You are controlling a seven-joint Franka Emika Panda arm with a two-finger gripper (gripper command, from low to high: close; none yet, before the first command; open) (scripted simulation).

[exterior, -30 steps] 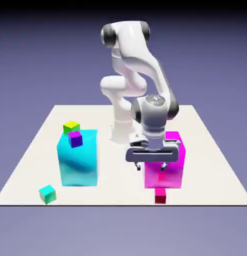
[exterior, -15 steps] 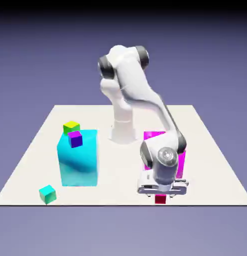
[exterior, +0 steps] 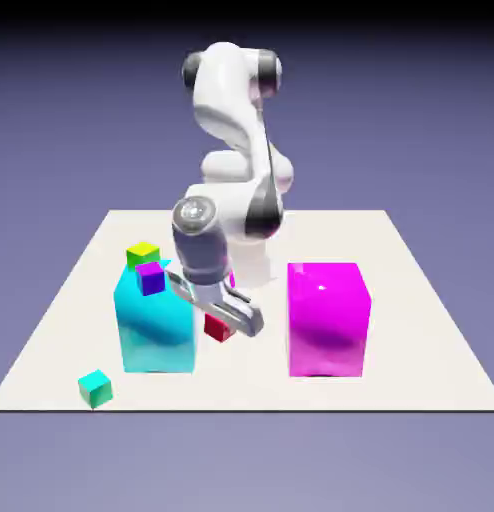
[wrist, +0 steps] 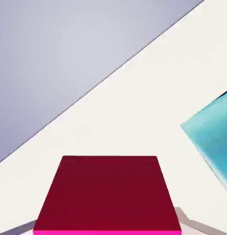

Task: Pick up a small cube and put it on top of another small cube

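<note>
Exterior view shows the gripper clamped on the small red cube, held above the table, between the cyan block and the magenta block.

The white table carries cyan block, magenta block, seemingly teal cube.

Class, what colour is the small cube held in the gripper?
Red: the small cube fills the hand view's lower half, dark red, between the gripper fingers.
</note>
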